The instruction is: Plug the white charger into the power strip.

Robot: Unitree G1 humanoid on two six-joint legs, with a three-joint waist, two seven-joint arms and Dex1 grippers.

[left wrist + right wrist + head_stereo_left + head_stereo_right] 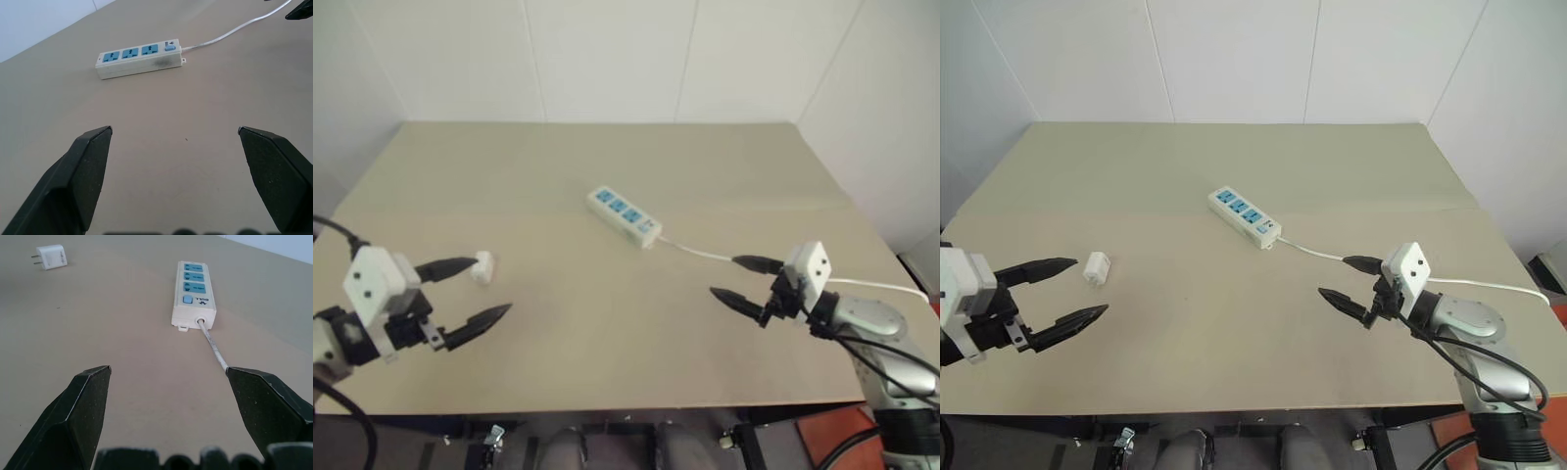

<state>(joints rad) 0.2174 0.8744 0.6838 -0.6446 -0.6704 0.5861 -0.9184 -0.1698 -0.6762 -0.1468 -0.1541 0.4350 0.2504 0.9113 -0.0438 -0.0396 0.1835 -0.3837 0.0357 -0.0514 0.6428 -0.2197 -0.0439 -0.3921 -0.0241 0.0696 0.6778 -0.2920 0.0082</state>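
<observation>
The white charger (482, 266) lies on its side on the tan table, on the left, its two prongs showing in the right wrist view (51, 257). The power strip (625, 216), a white bar with three blue sockets, lies slantwise at the table's middle. Its thin white cable (705, 253) trails off to the right. My left gripper (491, 286) hovers open just on the near side of the charger, with nothing between its fingers. My right gripper (723, 276) is open and empty too, on the right, pointing toward the strip's cable end (193, 293).
The table (607, 352) is bare apart from these things. White walls close it in at the back and on both sides. The cable (886, 287) runs past my right wrist and off the table's right edge.
</observation>
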